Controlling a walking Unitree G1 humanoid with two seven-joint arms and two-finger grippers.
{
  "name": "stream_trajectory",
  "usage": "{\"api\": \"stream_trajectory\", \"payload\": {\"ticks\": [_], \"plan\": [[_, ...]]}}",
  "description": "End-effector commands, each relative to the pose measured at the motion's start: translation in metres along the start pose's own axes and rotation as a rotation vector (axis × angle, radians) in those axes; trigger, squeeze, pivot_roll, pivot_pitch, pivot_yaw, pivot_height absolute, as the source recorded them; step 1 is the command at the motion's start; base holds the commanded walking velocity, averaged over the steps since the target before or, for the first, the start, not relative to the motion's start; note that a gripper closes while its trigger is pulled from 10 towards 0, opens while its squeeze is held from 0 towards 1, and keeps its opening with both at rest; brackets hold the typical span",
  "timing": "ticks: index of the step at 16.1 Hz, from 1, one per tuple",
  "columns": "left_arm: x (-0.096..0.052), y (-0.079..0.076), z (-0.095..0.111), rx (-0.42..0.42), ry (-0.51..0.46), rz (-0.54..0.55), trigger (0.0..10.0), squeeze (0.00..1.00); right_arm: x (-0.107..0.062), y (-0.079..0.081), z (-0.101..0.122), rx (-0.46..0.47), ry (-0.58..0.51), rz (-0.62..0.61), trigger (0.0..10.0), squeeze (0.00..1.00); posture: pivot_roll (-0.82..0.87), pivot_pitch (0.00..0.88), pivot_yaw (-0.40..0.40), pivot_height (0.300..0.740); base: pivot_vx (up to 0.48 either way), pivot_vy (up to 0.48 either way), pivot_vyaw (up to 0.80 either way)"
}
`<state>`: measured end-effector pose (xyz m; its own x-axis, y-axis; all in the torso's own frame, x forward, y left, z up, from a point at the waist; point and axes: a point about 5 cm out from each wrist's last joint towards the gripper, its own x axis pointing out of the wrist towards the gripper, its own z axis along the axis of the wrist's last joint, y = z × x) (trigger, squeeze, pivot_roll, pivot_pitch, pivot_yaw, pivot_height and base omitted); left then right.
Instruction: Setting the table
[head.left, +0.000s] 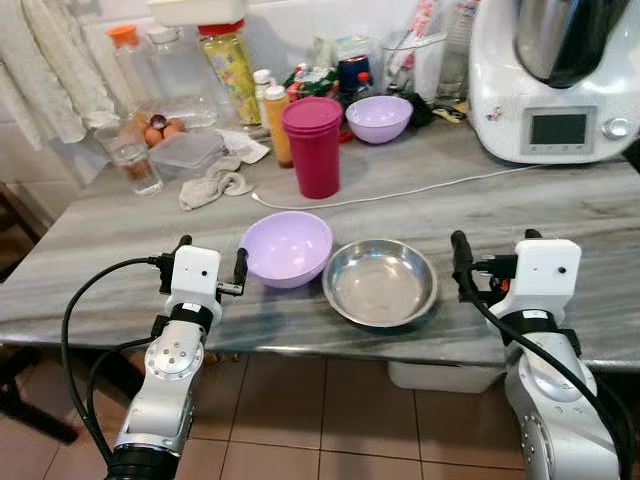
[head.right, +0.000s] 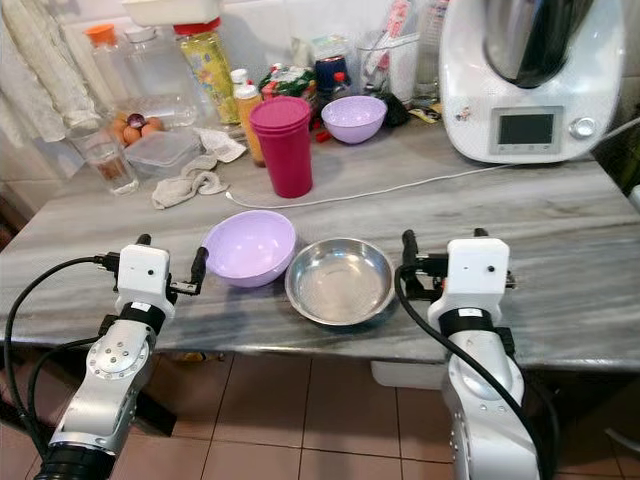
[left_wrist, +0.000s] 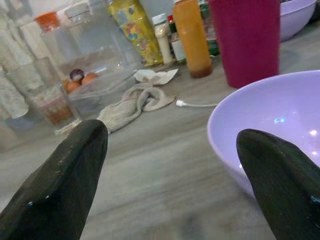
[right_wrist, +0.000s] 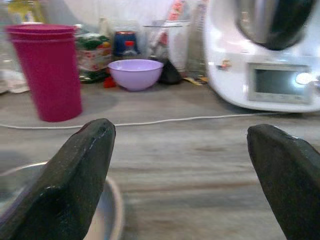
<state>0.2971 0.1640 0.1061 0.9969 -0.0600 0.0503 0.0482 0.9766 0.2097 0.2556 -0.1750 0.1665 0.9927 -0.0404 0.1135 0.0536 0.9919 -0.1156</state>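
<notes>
Head stereo pair: both eyes look forward and down from above the near edge of the grey marble-patterned counter (head.left: 560, 205), taking in its full depth to the back wall. The right eye shows the same scene shifted slightly leftward.

Left wrist camera: low, close to the counter surface, facing the back along its two black fingers (left_wrist: 60, 185). It shares with the head views the pale lilac plastic bowl (left_wrist: 270, 130) and tall magenta plastic tumbler (left_wrist: 247, 40).

Right wrist camera: equally low, facing the white kitchen appliance with grey display (right_wrist: 265, 55); shares the tumbler and appliance.
</notes>
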Motion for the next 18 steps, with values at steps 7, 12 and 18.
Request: {"api": "stream_trajectory", "payload": {"ticks": [7,12,18], "plan": [[0.0,-0.015,0.005,-0.033,-0.005,-0.041,10.0,0.0,0.007,0.011,0.006,0.051,-0.033,0.026,10.0,0.0,-0.31,0.0,0.122,0.74,0.0,0.0,0.0],[0.0,-0.004,0.006,0.001,-0.008,0.0,10.0,0.0,0.009,0.009,0.002,0.052,-0.018,0.033,10.0,0.0,-0.29,0.0,0.121,0.74,0.0,0.0,0.0],[-0.001,-0.006,0.002,0.009,0.033,0.011,10.0,0.0,0.01,0.012,-0.004,0.055,0.018,0.029,10.0,0.0,-0.29,0.0,0.12,0.74,-0.042,0.0,0.0]]}}
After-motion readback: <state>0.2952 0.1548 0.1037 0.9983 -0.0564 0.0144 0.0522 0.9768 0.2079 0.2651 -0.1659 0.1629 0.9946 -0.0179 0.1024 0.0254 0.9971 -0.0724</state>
